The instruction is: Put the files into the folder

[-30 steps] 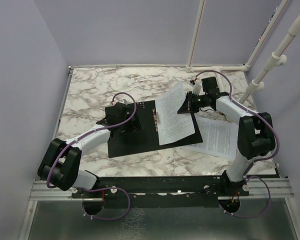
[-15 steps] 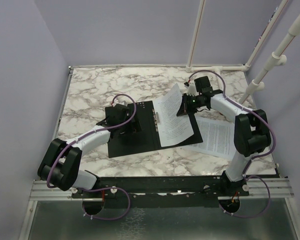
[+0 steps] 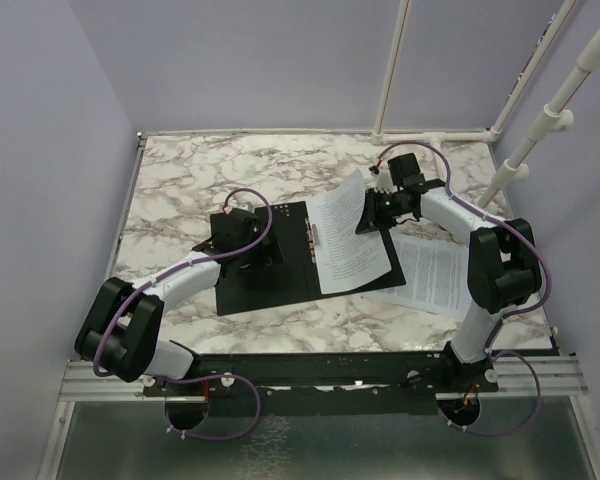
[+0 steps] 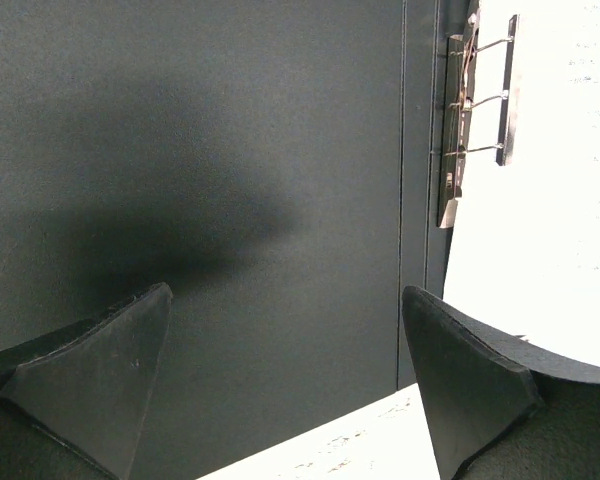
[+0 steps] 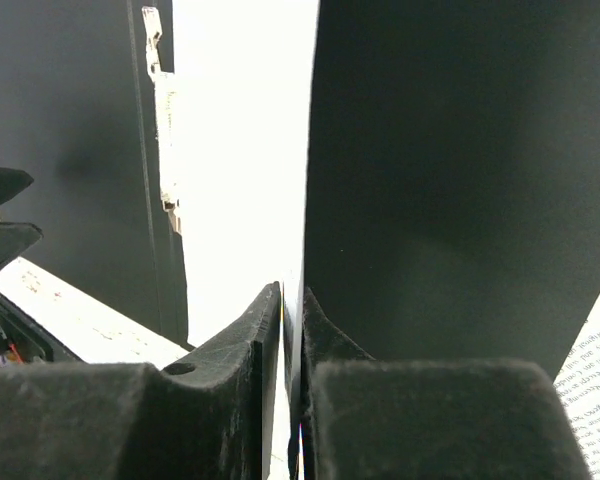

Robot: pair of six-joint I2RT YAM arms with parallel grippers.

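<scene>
The folder point(image 3: 265, 262) lies open on the desk point(image 3: 180, 190), black faces up, with its clip point(image 3: 313, 238) beside the spine. One sheet point(image 3: 350, 250) rests on the folder's right half. Its inner edge lies under the clip's raised bar, and its outer edge is lifted off the folder. The right fingers point(image 5: 265, 320) are narrowed to a sliver on that lifted edge and hold the sheet. The left fingers point(image 4: 100, 375) are spread wide over the folder's left half and hold nothing. I cannot tell whether they press on it.

The second sheet point(image 3: 435, 275) lies flat on the desk just right of the folder. Its folder-side edge is covered.

By my reading the task is about half done. The first sheet is over the folder but looks askew and is not yet let go, though its inner edge is under the clip's raised bar. It would need squaring to the folder's right half before release. The second sheet has yet to be picked up and laid on top.
</scene>
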